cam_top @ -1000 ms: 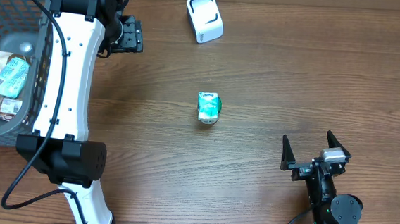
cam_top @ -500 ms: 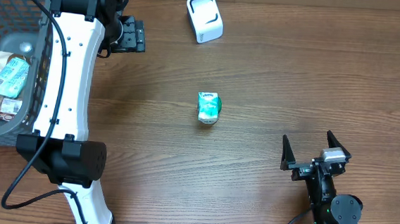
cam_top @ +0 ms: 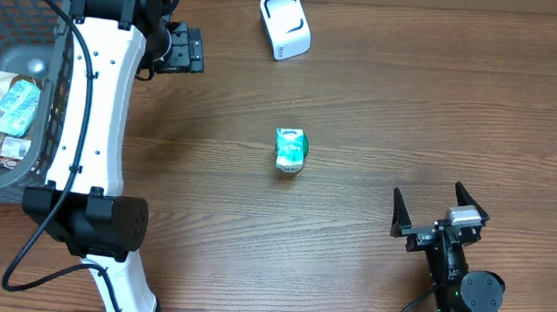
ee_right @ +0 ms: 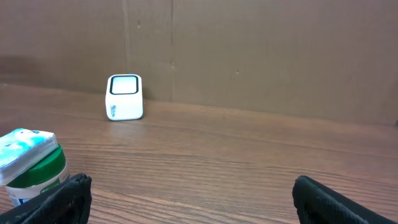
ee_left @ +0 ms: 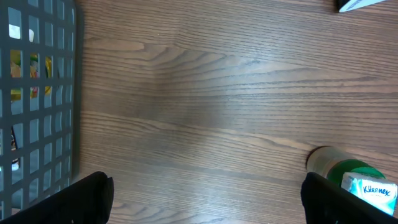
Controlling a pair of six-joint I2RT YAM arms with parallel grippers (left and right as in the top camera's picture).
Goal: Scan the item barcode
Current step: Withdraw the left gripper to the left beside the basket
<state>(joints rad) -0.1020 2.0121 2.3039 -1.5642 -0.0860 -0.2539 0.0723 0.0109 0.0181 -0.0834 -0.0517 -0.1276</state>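
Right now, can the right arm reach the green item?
Probably yes. The right gripper is open, and only bare table lies between it and the green item; nothing seems to block the way.

Top-down overhead, closer wrists; shared canister point(cam_top: 290, 150)

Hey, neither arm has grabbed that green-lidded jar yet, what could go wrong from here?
The green-lidded jar stands mid-table with a Kleenex pack on top, apart from the open left gripper and right gripper; a clumsy approach could tip or roll it. No barcode shows in any view, so it may be presented facing away from the white scanner. The left arm is beside the basket and might snag its wall.
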